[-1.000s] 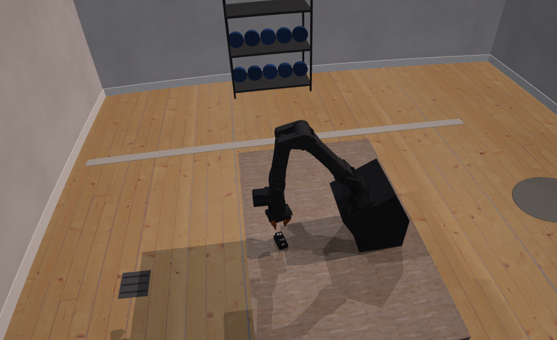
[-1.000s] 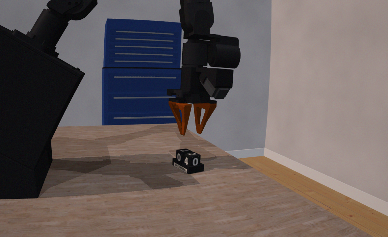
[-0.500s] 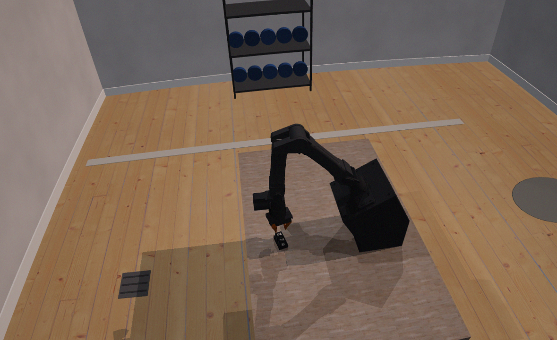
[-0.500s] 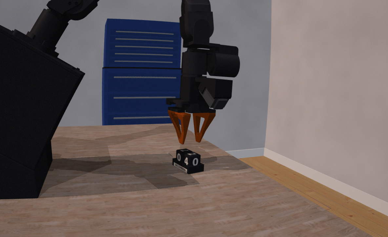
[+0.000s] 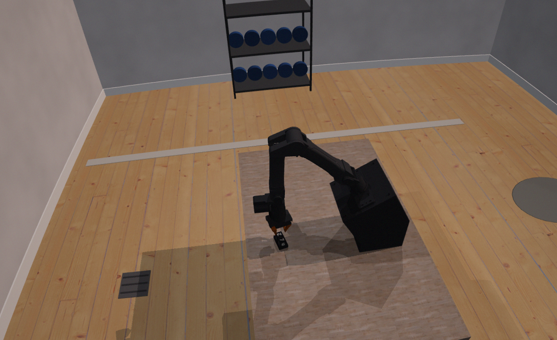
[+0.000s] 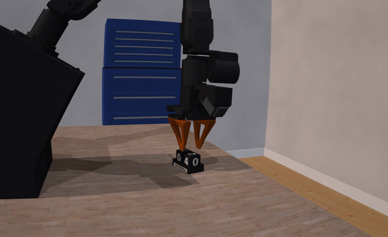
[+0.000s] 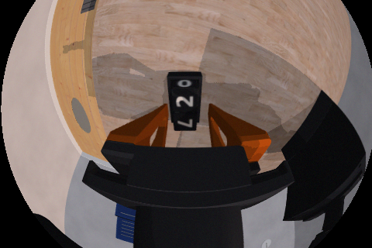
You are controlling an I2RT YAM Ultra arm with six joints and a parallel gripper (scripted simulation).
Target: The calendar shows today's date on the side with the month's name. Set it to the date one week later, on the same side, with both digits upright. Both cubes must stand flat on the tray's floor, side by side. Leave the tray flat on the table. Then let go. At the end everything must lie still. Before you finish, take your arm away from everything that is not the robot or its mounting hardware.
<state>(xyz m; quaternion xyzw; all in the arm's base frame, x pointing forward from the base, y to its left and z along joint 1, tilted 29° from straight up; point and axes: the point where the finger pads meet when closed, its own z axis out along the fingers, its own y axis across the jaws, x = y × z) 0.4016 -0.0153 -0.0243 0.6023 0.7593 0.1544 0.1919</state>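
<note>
The black tray [image 5: 285, 247] [image 6: 195, 169] [image 7: 184, 74] lies flat on the table, with DECEMBER on its side in the exterior view. Two black cubes stand in it side by side. On the month side, the left cube [image 6: 179, 156] [image 7: 185, 124] shows an upright 0 and the right cube [image 6: 191, 160] [image 7: 184, 101] an upright 4. Their tops show a 7 and a 2. The right cube's end face shows a 0. My gripper [image 5: 280, 232] [image 6: 191, 148] [image 7: 188, 105] is partly open and empty, pointing down. Its orange fingertips are just above the left cube's level, spaced wider than the cubes in the wrist view.
The black arm base [image 5: 375, 211] [image 6: 21, 118] stands on the table [image 5: 335, 312] [image 6: 115, 212]. The table's long edge is close to the tray on the side away from the base. A shelf rack [image 5: 269, 50] and a blue cabinet [image 6: 142, 85] stand in the background.
</note>
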